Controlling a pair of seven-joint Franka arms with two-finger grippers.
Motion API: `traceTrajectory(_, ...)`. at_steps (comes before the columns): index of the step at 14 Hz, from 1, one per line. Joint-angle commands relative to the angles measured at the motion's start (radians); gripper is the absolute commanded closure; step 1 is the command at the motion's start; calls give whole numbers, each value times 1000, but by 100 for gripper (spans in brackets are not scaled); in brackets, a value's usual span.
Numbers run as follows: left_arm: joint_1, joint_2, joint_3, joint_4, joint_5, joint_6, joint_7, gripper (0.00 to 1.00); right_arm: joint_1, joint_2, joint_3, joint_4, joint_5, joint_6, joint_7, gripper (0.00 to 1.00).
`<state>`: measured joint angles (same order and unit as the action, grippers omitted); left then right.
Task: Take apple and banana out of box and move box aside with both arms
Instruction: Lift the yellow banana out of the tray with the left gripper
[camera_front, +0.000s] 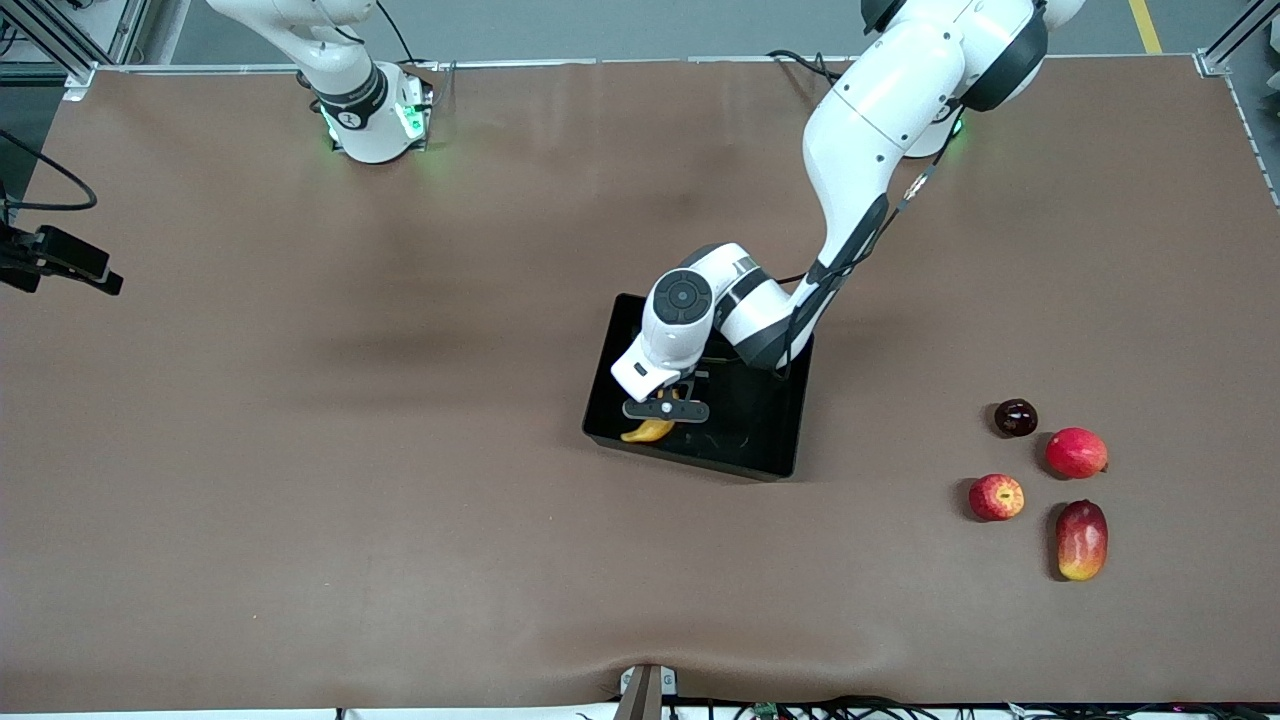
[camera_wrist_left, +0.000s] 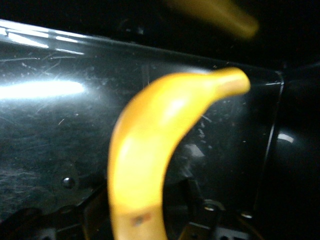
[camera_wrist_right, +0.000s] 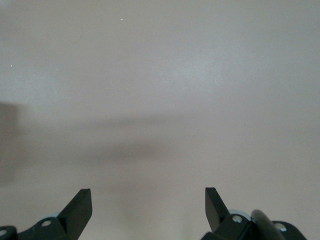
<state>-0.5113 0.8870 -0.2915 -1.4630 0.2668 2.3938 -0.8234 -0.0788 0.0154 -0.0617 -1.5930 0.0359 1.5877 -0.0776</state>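
Banana (camera_front: 648, 430) lies in the black box (camera_front: 745, 455), at its corner nearest the front camera toward the right arm's end, with the left gripper (camera_front: 668, 400) low over it; whether the gripper pinches it I cannot tell. The right gripper (camera_wrist_right: 148, 207) hangs spread over bare tabletop (camera_wrist_right: 160, 90), waiting. An apple (camera_front: 996, 497) sits toward the left arm's end, near a mango (camera_front: 1082, 540), a red fruit (camera_front: 1076, 452) and a dark fruit (camera_front: 1015, 417).

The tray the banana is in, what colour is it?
Glossy black tray, scuffed inside; clearest in the left wrist view, beneath the yellow banana.
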Motion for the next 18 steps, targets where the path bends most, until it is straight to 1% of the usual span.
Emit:
traceTrajectory(1,-9,6,9,10,22,7,-6,100,-12,9,8,13,-5,-3,-5,0)
traceTrajectory(4,-21,-17,14,12,23,-1,-6,100,-12,15,8,15,-7,-3,-7,0)
traceTrajectory(9,-9,-49,18,18,19,-5,-8,100,-10,15,8,15,-4,-3,-5,0)
traceTrajectory(11,-9,-57,15,61,8,-5,-17,100,-10,17,10,15,-4,-3,-5,0)
traceTrajectory(12,-7,-63,12,66,5,-5,-22,100,-7,17,8,15,-4,-3,-5,0)
traceTrajectory(13,-6,-85,12,66,5,-5,-32,100,-4,29,8,15,-5,-2,-7,0)
traceTrajectory(15,0,-120,14,64,6,-10,-34,100,-1,83,10,24,-8,-2,-8,0)
traceTrajectory(17,2,-157,15,66,6,-44,-34,100,-12,106,10,30,-13,4,-11,0)
traceTrajectory(18,17,-181,15,66,8,-59,-33,100,-1,145,8,30,-19,5,-4,0)
